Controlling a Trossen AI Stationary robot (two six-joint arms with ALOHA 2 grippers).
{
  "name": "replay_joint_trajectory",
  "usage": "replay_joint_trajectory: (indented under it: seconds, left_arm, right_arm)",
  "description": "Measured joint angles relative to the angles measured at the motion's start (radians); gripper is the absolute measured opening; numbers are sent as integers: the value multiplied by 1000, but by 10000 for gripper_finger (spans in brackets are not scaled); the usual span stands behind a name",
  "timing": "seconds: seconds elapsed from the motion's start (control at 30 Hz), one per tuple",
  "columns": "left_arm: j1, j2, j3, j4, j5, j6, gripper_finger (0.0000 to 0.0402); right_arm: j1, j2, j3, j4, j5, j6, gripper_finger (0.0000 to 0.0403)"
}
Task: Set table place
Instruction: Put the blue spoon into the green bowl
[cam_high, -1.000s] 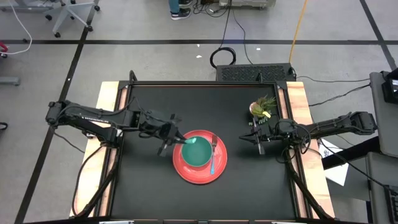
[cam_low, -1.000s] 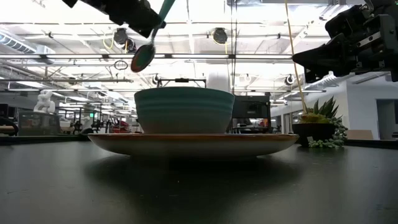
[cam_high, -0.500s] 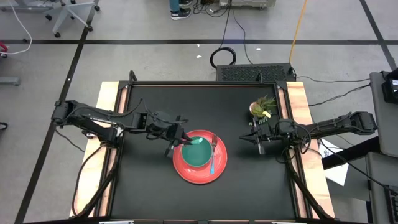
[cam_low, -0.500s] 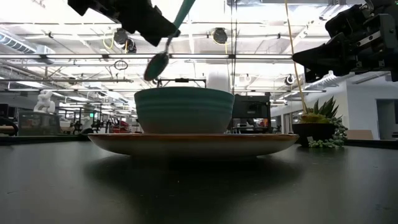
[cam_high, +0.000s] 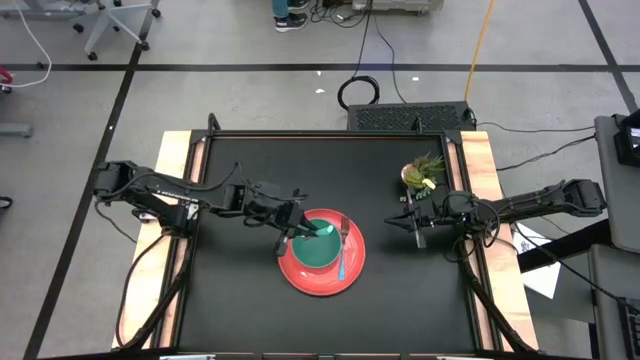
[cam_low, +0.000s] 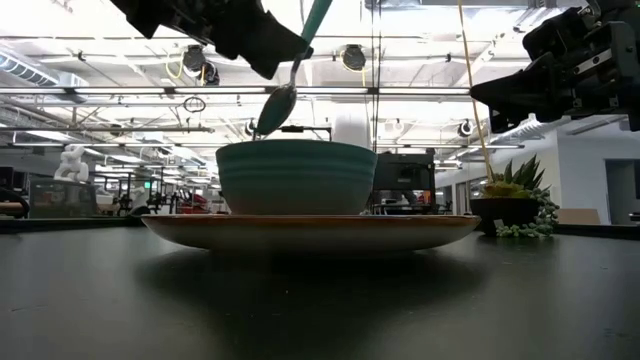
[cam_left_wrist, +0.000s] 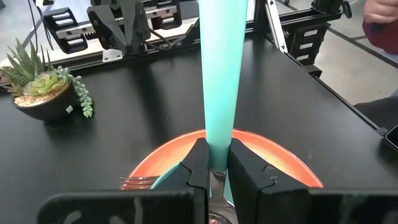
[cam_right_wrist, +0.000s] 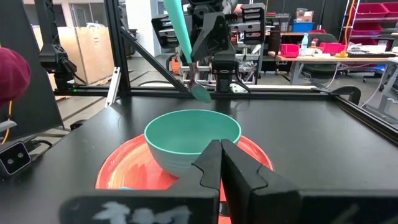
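matte black table, light wood side strips; glossy red plate, smooth teal bowl.

From your left wrist view, the mint-handled spoon was cut off above, its metal bowl partly visible between the fingers, cut off at the bottom edge.

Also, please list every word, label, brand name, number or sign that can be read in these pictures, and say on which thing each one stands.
No text can be read in any view.
Left arm: pale marking along its link, too small to read.
Red plate, teal bowl, spoon, fork, potted plant: no markings visible.
Room behind the table: any signs there are too blurred to read.
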Motion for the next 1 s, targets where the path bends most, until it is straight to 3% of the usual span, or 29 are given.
replay_joint_trajectory:
  seconds: [0.6,1.0]
  left_arm:
    - [0,0,0,4,1,-1,34]
    - [1,54,-1,180,1,-93,34]
  right_arm:
    - [0,0,0,0,0,0,0]
    - [0,0,0,4,0,4,0]
